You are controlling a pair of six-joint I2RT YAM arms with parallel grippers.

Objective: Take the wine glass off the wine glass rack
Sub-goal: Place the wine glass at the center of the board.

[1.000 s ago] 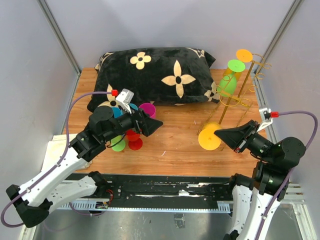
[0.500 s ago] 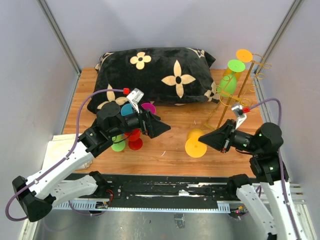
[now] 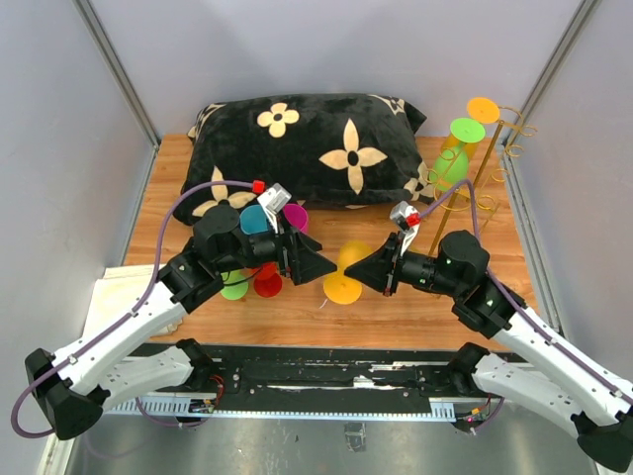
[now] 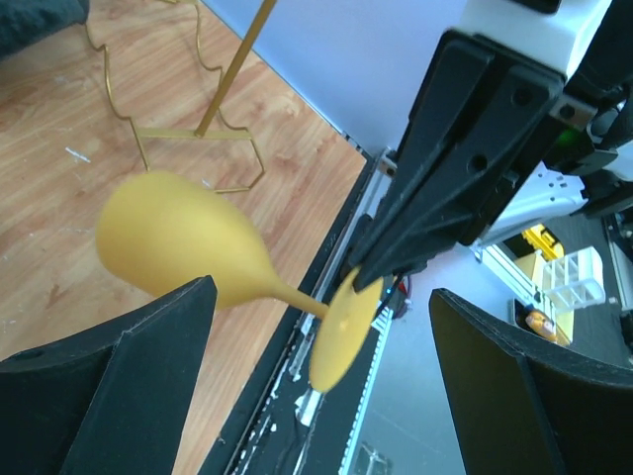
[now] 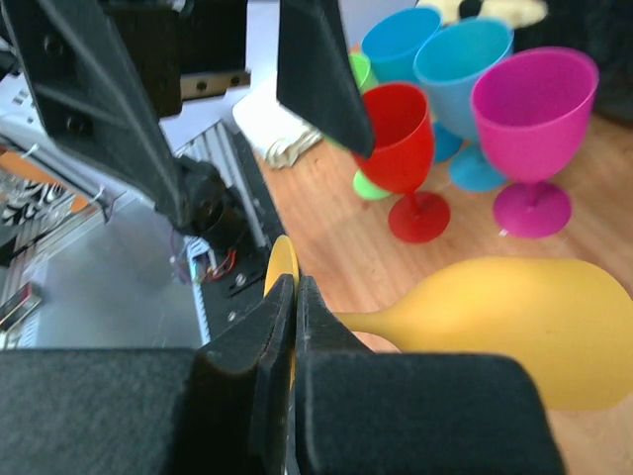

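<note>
Where the wooden tabletop (image 3: pixel 396 317) is closed in by pale grey walls (image 3: pixel 59 148), a black pillow (image 3: pixel 297 139) with cream flowers is laid across its far side. At the left, a cluster of plastic glasses is set upright on the wood: a green glass (image 3: pixel 234 288), a red glass (image 3: pixel 265 283), two blue glasses (image 5: pixel 475 74) and a magenta glass (image 3: pixel 293 214). Most of the cluster is covered by the left arm in the top view and is seen plainly only from the right wrist.

The left gripper (image 3: pixel 318 255) is held with its jaws wide apart. Between and just beyond them the yellow wine glass (image 3: pixel 353 255) is carried on its side in the air above the wood. Its bowl is blurred in the left wrist view, and whether the left fingers touch it cannot be told. The glass is clamped by the right gripper (image 3: pixel 348 276), whose fingers are pressed together on the edge of the foot.

At the right, well apart from the yellow wine glass, the wine glass rack (image 3: pixel 475 178) is stood upright near the wall. Its base is partly hidden by the right arm. Two glasses are hung on it foot-up: a light green glass (image 3: pixel 451 166) and an orange glass (image 3: pixel 483 109).
</note>
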